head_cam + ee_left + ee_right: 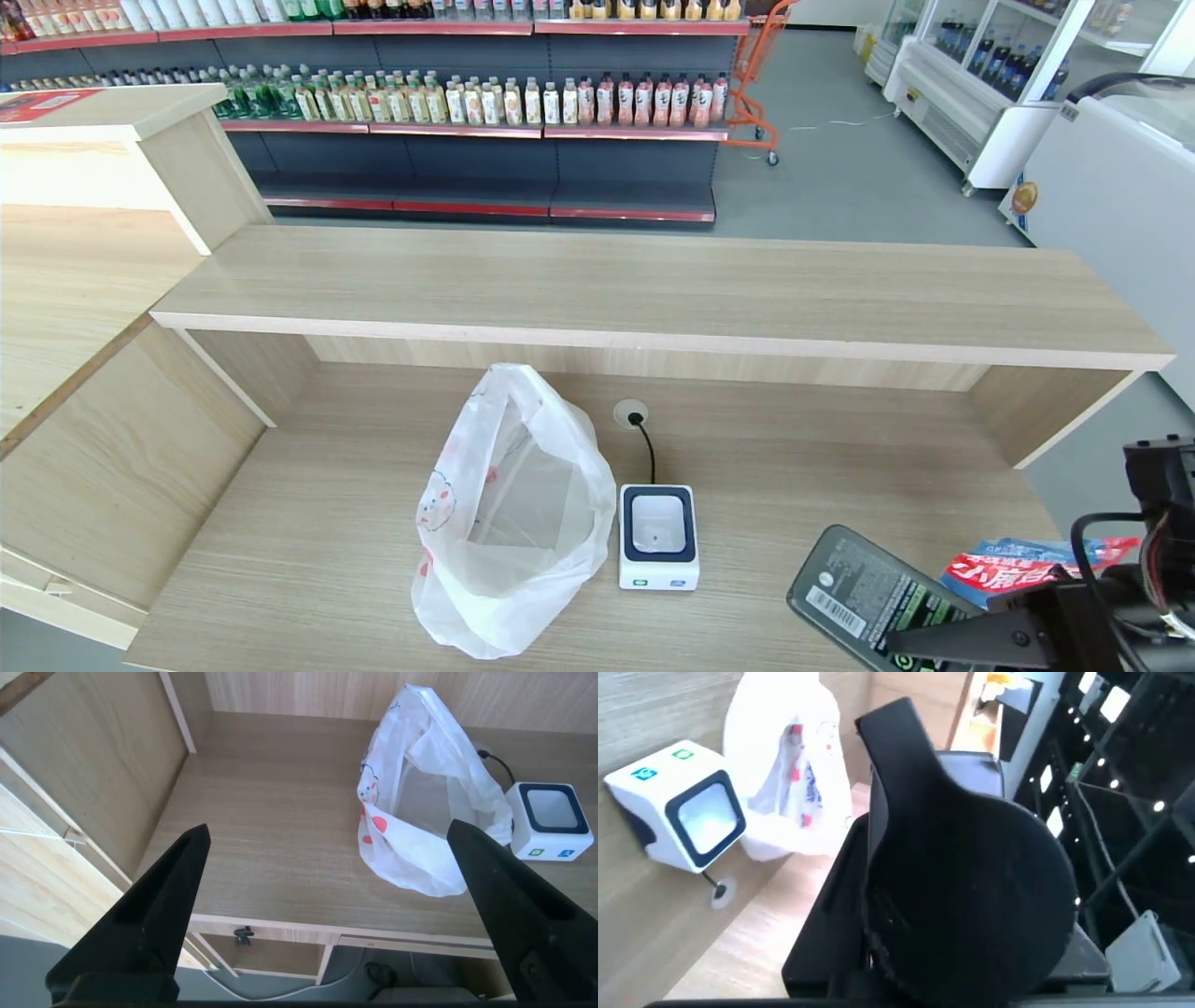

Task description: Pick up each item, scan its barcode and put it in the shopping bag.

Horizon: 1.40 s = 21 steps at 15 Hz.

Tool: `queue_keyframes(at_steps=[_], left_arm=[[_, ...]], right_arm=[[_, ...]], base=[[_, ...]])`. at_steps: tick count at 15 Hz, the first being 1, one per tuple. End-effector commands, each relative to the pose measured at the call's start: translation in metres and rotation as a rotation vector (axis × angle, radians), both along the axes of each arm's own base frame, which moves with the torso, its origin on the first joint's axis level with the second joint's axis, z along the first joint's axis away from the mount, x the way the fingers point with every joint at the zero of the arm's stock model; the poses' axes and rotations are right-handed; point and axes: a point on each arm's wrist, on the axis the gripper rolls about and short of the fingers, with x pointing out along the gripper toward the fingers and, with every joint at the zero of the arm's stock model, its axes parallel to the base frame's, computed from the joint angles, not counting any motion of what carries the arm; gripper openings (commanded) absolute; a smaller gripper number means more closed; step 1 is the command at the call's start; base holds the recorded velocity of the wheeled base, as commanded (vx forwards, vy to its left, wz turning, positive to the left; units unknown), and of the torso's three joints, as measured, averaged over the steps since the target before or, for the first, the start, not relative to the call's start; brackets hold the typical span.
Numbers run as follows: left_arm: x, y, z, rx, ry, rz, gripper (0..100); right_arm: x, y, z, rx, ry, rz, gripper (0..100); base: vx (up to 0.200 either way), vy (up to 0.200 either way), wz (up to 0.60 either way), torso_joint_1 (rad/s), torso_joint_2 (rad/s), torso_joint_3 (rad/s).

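Dark packet (864, 593), clamped in right tool (920, 644), points diagonally toward scanner (658, 537); left tool (329, 838) wide.

The pouch (868, 597), right of the scanner (658, 537), carries a white barcode label (829, 598) and lines of fine white and green print, too small to read. Farther right of the scanner, a red-and-blue packet (1018, 567) shows large white characters. The scanner's front edge bears a green sticker (642, 583) and a blue sticker (679, 583), each with a tiny symbol. The bag (509, 523), just left of the scanner, has red marks and a cartoon face. Far behind the scanner, a freezer (1102, 187) wears a round orange sticker (1024, 198), illegible.
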Motion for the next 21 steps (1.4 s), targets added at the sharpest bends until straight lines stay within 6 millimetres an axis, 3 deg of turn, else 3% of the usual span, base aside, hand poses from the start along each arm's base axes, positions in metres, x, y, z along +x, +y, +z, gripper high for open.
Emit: queue_keyframes(at_steps=[1, 7, 21], left_arm=[[0.0, 0.0, 0.0, 0.0, -0.001, 0.0, 100], [0.0, 0.0, 0.0, 0.0, -0.001, 0.0, 100], [0.0, 0.0, 0.0, 0.0, -0.001, 0.0, 100]], right_arm=[[-0.009, 0.003, 0.012, 0.023, -0.136, 0.078, 0], [-0.019, 0.019, 0.02, 0.046, -0.177, 0.199, 0], [-0.005, 0.024, 0.007, 0.03, -0.098, 0.202, 0]], base=[[0.0, 0.0, 0.0, 0.0, 0.0, 0.0], [0.0, 0.0, 0.0, 0.0, 0.0, 0.0], [0.0, 0.0, 0.0, 0.0, 0.0, 0.0]])
